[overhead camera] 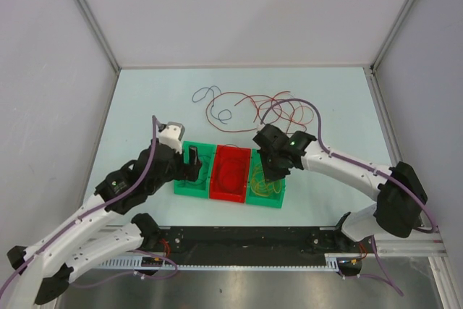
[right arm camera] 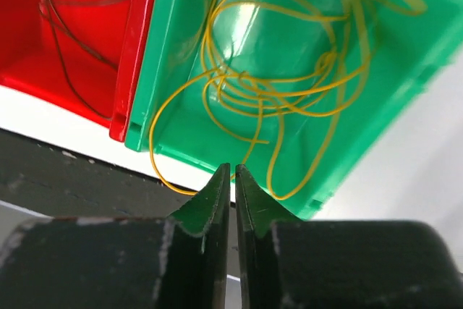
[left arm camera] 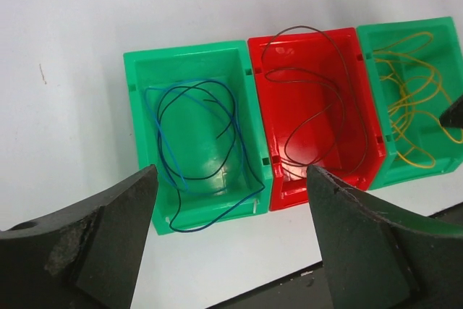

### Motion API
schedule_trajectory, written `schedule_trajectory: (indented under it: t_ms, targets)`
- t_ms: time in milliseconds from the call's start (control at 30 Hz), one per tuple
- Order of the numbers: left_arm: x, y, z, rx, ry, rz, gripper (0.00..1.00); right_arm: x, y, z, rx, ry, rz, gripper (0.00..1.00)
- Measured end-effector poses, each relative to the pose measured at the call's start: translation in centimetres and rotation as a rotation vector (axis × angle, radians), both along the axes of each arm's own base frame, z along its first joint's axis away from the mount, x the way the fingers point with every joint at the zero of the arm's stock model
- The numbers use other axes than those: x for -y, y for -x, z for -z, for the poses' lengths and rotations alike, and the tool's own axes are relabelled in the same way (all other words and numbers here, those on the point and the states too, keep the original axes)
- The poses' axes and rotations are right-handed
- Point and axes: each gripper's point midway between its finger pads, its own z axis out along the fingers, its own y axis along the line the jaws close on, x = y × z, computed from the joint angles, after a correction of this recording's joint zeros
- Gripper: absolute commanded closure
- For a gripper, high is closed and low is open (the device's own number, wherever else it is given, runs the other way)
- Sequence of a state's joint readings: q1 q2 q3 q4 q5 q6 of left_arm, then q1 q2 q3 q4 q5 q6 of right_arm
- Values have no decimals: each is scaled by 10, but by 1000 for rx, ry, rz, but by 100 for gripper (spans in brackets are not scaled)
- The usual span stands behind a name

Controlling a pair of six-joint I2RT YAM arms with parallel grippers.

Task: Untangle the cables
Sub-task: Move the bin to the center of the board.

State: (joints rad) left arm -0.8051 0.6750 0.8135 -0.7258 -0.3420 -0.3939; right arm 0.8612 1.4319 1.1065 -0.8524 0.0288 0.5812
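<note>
1. Lying tangled on the far counter (overhead camera: 145, 106), loose red and blue cables (overhead camera: 249, 99) loop together.
2. Blue cables (left arm camera: 233, 117) fill the left green bin (left arm camera: 184, 48), a dark cable (left arm camera: 318, 77) lies in the red bin (left arm camera: 259, 106), and yellow cables (right arm camera: 289, 85) are in the right green bin (right arm camera: 166, 48).
3. Left tool (left arm camera: 231, 179) gapes wide above the bins, holding nothing.
4. Right tool (right arm camera: 232, 171) has its jaws nearly meeting at the right bin's near rim; I cannot tell whether a strand is pinched.

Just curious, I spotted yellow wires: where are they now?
In the top view, the yellow wires lie in the right green bin, beside the red bin.
</note>
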Motion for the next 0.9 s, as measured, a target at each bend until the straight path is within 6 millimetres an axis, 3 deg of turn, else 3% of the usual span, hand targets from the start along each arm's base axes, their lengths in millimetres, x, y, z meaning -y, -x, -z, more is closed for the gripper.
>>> schedule_trajectory:
  t_ms: [100,300,900]
  targets:
    - [-1,-3,8,-25,-27,-24,11,-3,12,13,-37,22,-22,89]
    - [2,-6,29,-101,-76,-52,11,17,18,31,-84,74,13,90]
    - [3,-7,31,-112,-79,-57,9,54,-8,35,-95,108,115,90]
